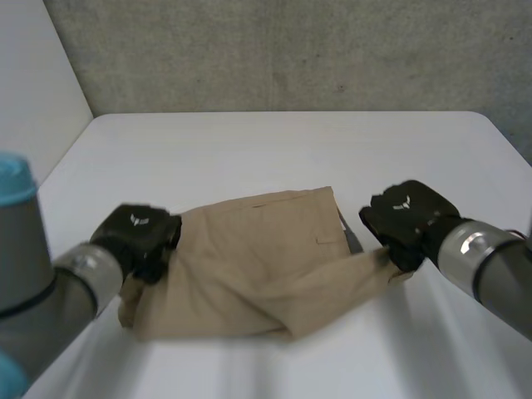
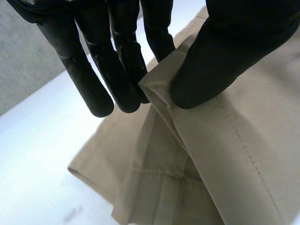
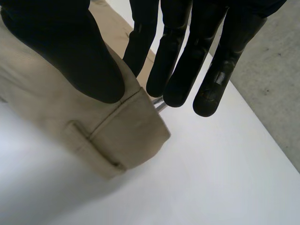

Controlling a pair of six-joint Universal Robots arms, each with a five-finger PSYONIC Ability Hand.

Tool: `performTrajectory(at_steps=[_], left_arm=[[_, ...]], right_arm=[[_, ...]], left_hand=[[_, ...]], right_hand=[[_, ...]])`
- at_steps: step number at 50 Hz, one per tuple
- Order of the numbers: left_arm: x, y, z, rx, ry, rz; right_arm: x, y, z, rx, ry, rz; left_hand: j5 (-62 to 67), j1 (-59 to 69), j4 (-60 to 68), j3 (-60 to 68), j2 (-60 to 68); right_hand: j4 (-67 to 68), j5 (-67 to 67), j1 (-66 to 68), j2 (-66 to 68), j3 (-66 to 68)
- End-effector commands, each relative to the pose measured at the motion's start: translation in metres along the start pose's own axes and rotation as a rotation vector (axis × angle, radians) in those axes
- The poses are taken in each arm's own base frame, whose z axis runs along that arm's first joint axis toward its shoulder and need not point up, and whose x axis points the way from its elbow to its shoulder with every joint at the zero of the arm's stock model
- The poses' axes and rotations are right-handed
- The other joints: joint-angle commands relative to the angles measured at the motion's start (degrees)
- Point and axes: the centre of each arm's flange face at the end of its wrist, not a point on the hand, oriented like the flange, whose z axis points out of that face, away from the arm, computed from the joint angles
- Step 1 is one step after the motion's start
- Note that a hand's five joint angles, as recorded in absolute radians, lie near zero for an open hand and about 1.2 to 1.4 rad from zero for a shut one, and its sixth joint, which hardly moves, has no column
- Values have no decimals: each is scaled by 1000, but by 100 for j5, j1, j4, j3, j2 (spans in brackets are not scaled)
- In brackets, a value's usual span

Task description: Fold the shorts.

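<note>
The tan shorts (image 1: 258, 266) are lying partly folded on the white table (image 1: 291, 150), close to the robot. The left hand (image 1: 140, 237) is pinching their left edge between thumb and fingers, and the right hand (image 1: 407, 218) is pinching their right corner the same way.

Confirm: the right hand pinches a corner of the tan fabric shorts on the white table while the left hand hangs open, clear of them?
Wrong about the left hand: the left wrist view shows it pinching a folded edge of the tan fabric shorts. The right hand does pinch a corner.
</note>
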Motion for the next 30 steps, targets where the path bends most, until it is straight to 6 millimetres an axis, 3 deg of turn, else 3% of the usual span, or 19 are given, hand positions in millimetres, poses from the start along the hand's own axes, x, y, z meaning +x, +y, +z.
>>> performTrajectory(at_steps=[1, 2, 4, 5, 6, 8, 9, 13, 16, 17, 18, 21, 22, 23, 24, 25, 30], left_arm=[[-26, -75, 45, 245, -91, 8], [-35, -102, 48, 332, -120, 9], [-44, -128, 48, 429, -152, 5], [-53, -156, 43, 545, -190, 1], [-58, -169, 40, 608, -211, -1], [-62, -182, 37, 670, -233, -3], [-69, -207, 28, 828, -285, -9], [-69, -220, 17, 963, -317, -16], [-63, -203, 24, 916, -297, -15], [-57, -188, 32, 870, -276, -13], [-54, -180, 36, 846, -266, -12], [-42, -147, 52, 739, -228, -14], [-40, -139, 55, 714, -219, -14], [-33, -120, 63, 654, -198, -12], [-33, -120, 63, 653, -198, -12], [-23, -89, 76, 558, -168, -11], [-11, -52, 81, 445, -129, -9]], right_arm=[[54, -50, 36, 237, 229, 3], [75, -75, 35, 347, 324, 23], [95, -98, 31, 465, 412, 50], [104, -108, 29, 524, 452, 64], [120, -128, 22, 640, 528, 90], [134, -142, 15, 737, 593, 119], [142, -152, 8, 818, 632, 137], [142, -165, -9, 882, 639, 141], [133, -157, -9, 828, 600, 157], [128, -151, -6, 797, 579, 160], [111, -130, 5, 697, 508, 170], [99, -112, 12, 626, 464, 183], [80, -86, 21, 523, 404, 200], [74, -77, 24, 491, 384, 206], [68, -68, 26, 460, 369, 212], [57, -53, 30, 410, 341, 227], [38, -18, 37, 301, 294, 258]], left_hand=[[1347, 1711, 1133, 1197, 1179], [1347, 1711, 1133, 1197, 1179], [1347, 1711, 1133, 1197, 1179], [1347, 1711, 1133, 1197, 1179], [1347, 1711, 1133, 1197, 1179], [1347, 1711, 1133, 1197, 1179], [1347, 1711, 1133, 1197, 1179], [1347, 1711, 1133, 1197, 1179], [1347, 1711, 1133, 1197, 1179], [1347, 1711, 1133, 1197, 1179], [1347, 1711, 1133, 1197, 1179], [1347, 1711, 1133, 1197, 1179], [1347, 1711, 1133, 1197, 1179], [1347, 1711, 1133, 1197, 1179], [1347, 1711, 1133, 1197, 1179], [1347, 1711, 1133, 1197, 1179], [1347, 1711, 1133, 1197, 1179]], right_hand=[[1193, 1366, 2493, 1262, 1264], [1193, 1366, 2493, 1262, 1264], [1193, 1366, 2493, 1262, 1264], [1193, 1366, 2493, 1262, 1264], [1193, 1366, 2493, 1262, 1264], [1193, 1366, 2493, 1262, 1264], [1193, 1366, 2493, 1262, 1264], [1193, 1366, 2493, 1262, 1264], [1193, 1366, 2493, 1262, 1264], [1193, 1366, 2493, 1262, 1264], [1193, 1366, 2493, 1262, 1264], [1193, 1366, 2493, 1262, 1264], [1193, 1366, 2493, 1262, 1264], [1193, 1366, 2493, 1262, 1264], [1193, 1366, 2493, 1262, 1264], [1193, 1366, 2493, 1262, 1264], [1193, 1366, 2493, 1262, 1264]])
